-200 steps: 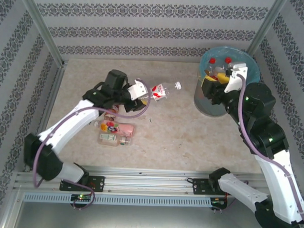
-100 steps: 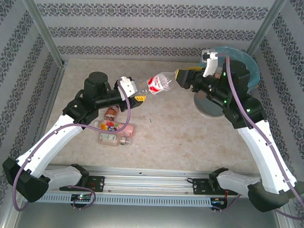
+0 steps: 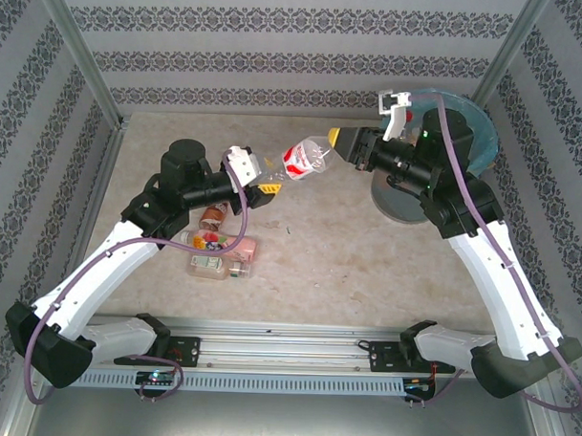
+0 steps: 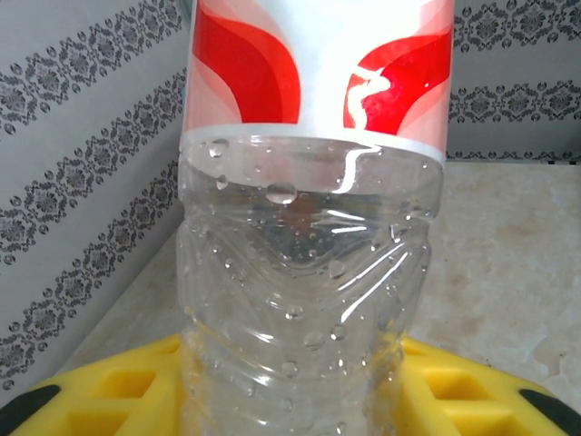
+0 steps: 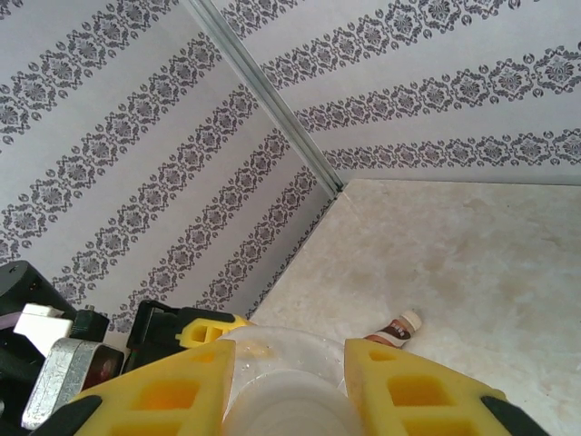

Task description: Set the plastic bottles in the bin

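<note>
A: Well, why is the bottle (image 3: 303,159) held in mid-air between the arms and not carried straight to the bin (image 3: 472,111)?

B: A handover is judged to be in hand. The bin is stood at the far right of the table (image 3: 347,268), behind the right arm and well apart from the left arm's side, so the bottle is passed across.

A: How is it gripped?

B: Its clear base is pinched by the left gripper (image 3: 270,177); in the left wrist view the yellow fingers (image 4: 463,386) are seen on either side of it. Its cap end is pointed at the right gripper (image 3: 339,143), whose fingers (image 5: 408,381) are closed on the neck. How firmly cannot be told from so close a view.

A: So both ends are held at once?

B: Yes, and that is judged deliberate: a drop is guarded against until the second grip can be trusted. The bottle is held tilted above the table, cap end higher, to the left of the bin and not touching it.

A: What is called for next?

B: The left jaws would need to be spread before the bottle is drawn away, or it could be twisted between two pulls.

A: And the rest?

B: Spare bottles (image 3: 218,244) are seen lying on the table beside the left arm, to be fetched in turn.
</note>
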